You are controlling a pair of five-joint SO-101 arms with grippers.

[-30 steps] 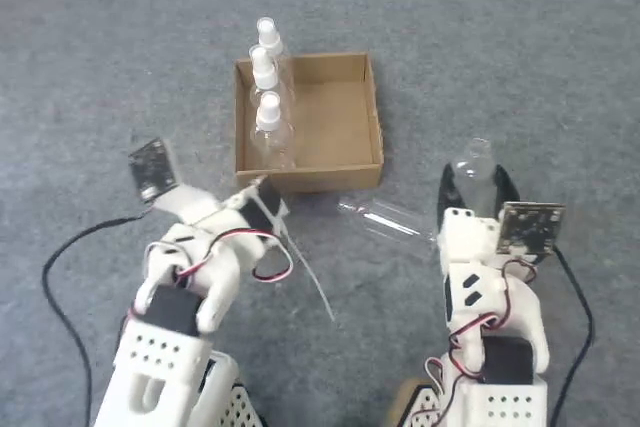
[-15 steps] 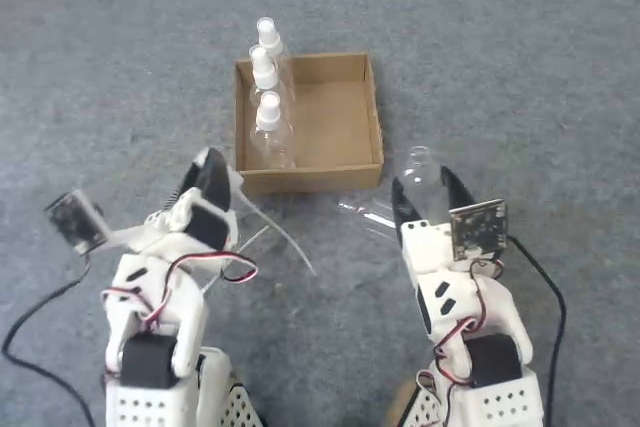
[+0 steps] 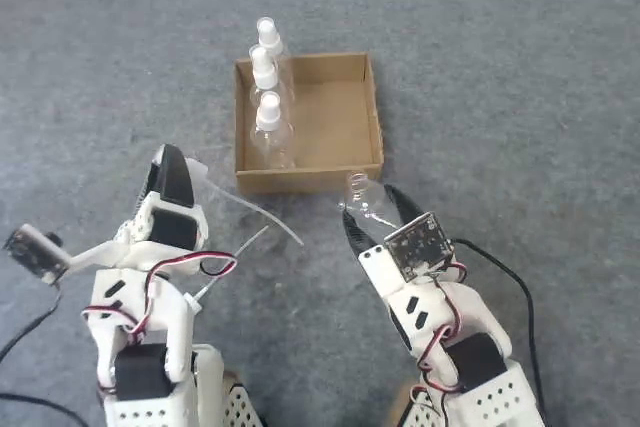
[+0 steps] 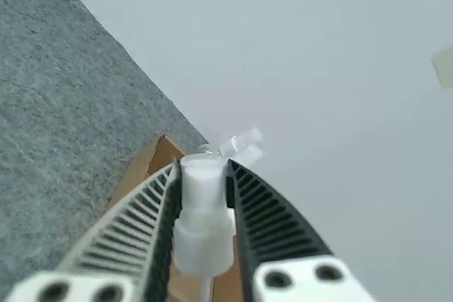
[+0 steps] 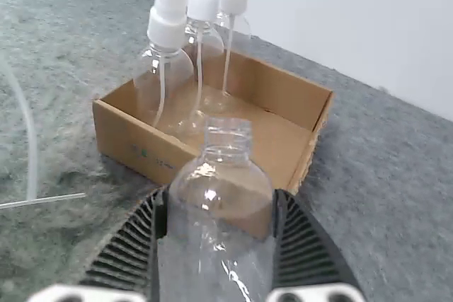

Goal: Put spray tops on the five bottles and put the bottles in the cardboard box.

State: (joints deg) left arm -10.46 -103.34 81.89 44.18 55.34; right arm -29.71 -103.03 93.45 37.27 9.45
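Clear bottle (image 5: 221,175) clamped in right gripper (image 5: 219,206); left gripper (image 4: 204,171) angled upward, pinching spray top (image 4: 204,231).

White arms (image 3: 150,299), ribbed black gripper fingers (image 5: 306,245), red-black cables (image 3: 222,265)

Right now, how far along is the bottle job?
Done: three clear plastic bottles with white spray tops stand in the brown cardboard box. In hand: left claw grips a white spray top, right claw an uncapped clear bottle. Left: capping it, boxing two more.
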